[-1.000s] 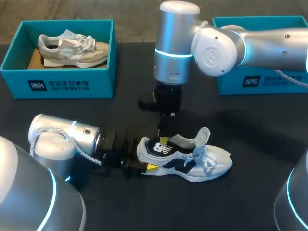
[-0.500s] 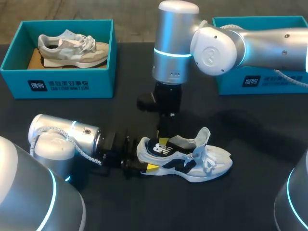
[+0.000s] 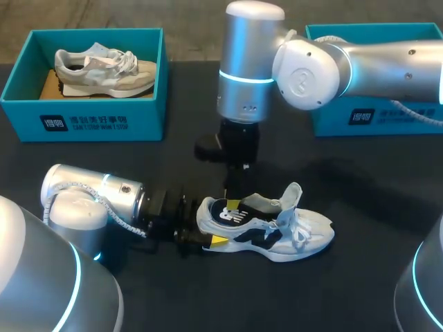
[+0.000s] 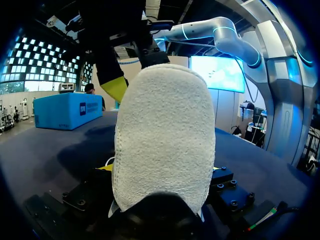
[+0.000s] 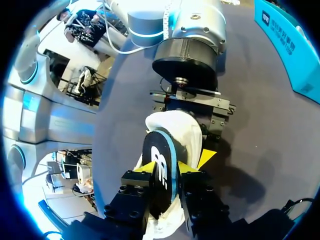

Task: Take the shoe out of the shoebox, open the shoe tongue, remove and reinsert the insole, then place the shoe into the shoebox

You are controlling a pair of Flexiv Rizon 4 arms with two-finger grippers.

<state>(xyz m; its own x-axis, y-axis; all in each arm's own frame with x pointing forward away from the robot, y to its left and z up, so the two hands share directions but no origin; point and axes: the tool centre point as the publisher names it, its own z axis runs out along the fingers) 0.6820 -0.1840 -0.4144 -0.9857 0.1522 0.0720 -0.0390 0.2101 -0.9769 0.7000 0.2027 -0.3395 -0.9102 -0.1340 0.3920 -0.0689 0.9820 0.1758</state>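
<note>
Shoebox point(image 3: 83, 121): grey shoe point(image 3: 104, 69) inside | left claw point(image 3: 206, 234) pinching white shoe point(image 3: 277, 235) heel | right claw point(image 5: 174, 166) pinching insole point(image 5: 158, 167)

White shoe point(image 3: 311, 235) with black patches, black insole point(image 5: 159, 174), teal shoebox point(image 3: 90, 124)

A dark table point(image 3: 374, 173) bears a left shoebox point(image 3: 83, 121), right shoebox point(image 3: 374, 119) and white shoe point(image 3: 304, 232).

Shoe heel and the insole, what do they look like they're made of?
The shoe heel: white textile, matte, with a fine nubby weave showing; probably knit or terry-like fabric. The insole: black, smooth top, blue layer along its edge; looks like foam under a thin cover, but that's a guess.
</note>
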